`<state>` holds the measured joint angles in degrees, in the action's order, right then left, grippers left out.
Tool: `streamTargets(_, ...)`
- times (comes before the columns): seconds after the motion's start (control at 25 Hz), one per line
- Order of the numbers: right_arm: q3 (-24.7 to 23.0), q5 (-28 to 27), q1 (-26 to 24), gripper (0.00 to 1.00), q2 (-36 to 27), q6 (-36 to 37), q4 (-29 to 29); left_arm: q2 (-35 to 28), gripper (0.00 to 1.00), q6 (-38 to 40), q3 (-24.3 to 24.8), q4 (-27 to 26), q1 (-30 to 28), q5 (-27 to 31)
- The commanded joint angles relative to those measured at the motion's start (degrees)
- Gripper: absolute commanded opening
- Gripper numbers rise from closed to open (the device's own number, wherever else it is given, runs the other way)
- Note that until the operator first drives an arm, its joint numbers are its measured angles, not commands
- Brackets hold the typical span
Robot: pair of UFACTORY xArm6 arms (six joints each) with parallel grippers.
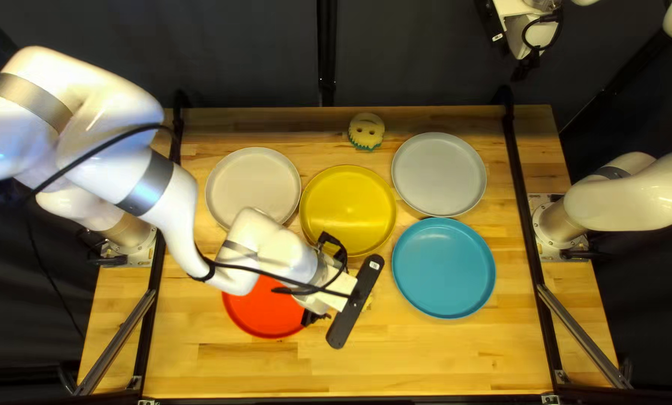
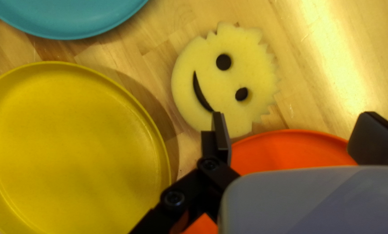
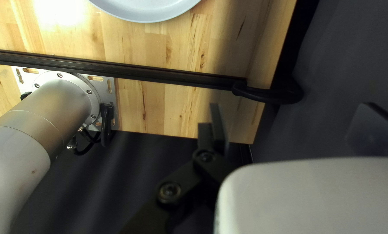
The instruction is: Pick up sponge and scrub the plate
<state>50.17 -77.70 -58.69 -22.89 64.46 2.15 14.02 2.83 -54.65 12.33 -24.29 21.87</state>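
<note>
The left end effector has its fingers spread wide with nothing gripped, presumably so an edge of the sponge can pass between them. The sponge lies face up on the table, ahead of those fingers and mostly hidden from above by the wrist. It sits at six o'clock from the yellow plate, in the gap between that, the blue plate and the red plate; that leaves a short carry to any of them. Whether its edge meets the red rim I can't quite make out.

Around the yellow plate, the grey plate is at two o'clock, blue at four, red at seven and the white plate at ten. A second sponge is near twelve. Which plate wants scrubbing isn't clear.

The right end effector is apart and holds nothing, up past the table's far edge, likely parked to give the left one room.

The step looks like lining up the grasp; next, shift over the sponge, lower, and close gently, since foam should squash. The red rim could snag a finger.
</note>
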Motion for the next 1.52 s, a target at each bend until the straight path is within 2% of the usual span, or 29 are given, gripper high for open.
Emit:
streamTargets(0.04,0.0,0.0,0.0,1.00,0.0,0.0,0.0,2.0,1.00,9.6,-0.6,8.8,-2.1,-0.9)
streamTargets(0.12,0.0,0.0,0.0,1.00,0.0,0.0,0.0,2.7,1.00,12.9,-0.4,12.0,-2.2,-1.4)
streamTargets(0.28,0.0,0.0,0.0,1.00,0.0,0.0,0.0,4.9,1.00,13.7,-1.2,14.2,-1.0,-2.8)
streamTargets(0.6,0.0,0.0,0.0,1.00,0.0,0.0,0.0,9.7,1.00,7.5,-4.9,12.6,1.3,-3.9)
streamTargets(1.32,0.0,0.0,0.0,1.00,0.0,0.0,0.0,8.1,1.00,5.4,-1.5,10.2,1.6,-5.0)
streamTargets(1.36,0.0,0.0,0.0,1.00,0.0,0.0,0.0,7.8,0.93,5.2,-1.1,10.0,1.8,-5.1)
streamTargets(1.4,0.0,0.0,0.0,1.00,0.0,0.0,0.0,7.8,0.00,5.1,-1.0,10.0,1.8,-5.1)
streamTargets(1.52,0.0,0.0,0.0,1.00,0.0,0.0,0.0,7.8,0.00,5.1,-1.0,10.0,1.8,-5.1)
